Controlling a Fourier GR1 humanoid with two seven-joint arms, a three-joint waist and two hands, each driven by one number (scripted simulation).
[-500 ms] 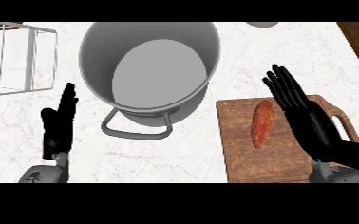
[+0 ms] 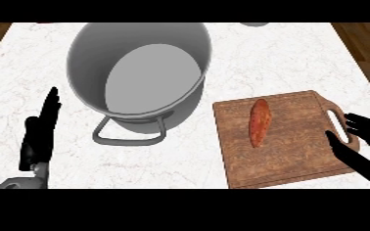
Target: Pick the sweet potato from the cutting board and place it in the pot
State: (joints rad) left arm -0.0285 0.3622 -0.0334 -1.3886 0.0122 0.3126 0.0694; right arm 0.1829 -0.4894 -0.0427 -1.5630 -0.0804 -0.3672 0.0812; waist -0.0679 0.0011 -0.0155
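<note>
On the board, near the counter's right front corner, the potato lay untouched, well apart from both hands. The right hand sat at the board's handle edge, fingers spread, holding nothing; the left hand rested open at the left edge. My worry: a long, rounded potato could roll away under a sideways grab, or clip the pot's tall rim on the way over.

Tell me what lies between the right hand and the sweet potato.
In the head view, only bare cutting board lies between the right hand and the sweet potato.
</note>
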